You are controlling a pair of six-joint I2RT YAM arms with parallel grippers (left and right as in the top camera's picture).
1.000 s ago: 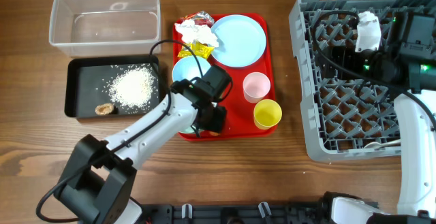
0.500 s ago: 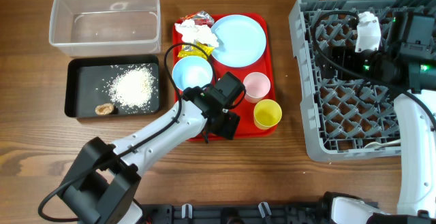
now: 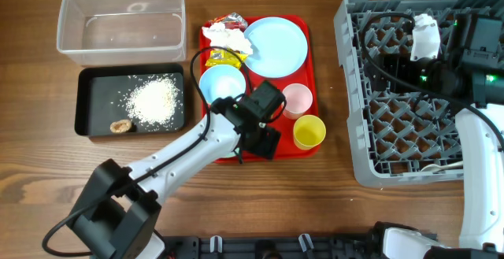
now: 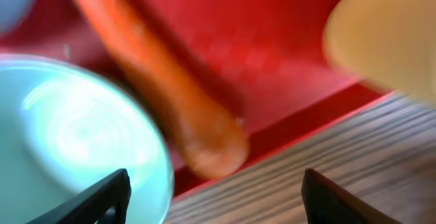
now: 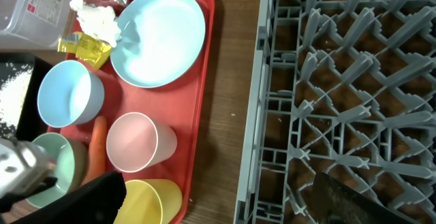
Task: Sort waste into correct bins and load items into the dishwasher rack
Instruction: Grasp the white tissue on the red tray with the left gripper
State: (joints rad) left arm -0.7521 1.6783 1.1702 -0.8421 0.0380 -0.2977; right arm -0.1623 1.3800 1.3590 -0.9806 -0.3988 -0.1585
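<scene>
Orange carrot [image 4: 170, 94] lies on the red tray [image 4: 272, 67] by its near edge, just right of a bowl [image 4: 68, 135]; the left gripper [image 4: 218, 200] hovers over it, jaws apart. The right gripper [image 5: 228, 197] hangs above the rack [image 5: 340, 81], jaws apart and empty
</scene>
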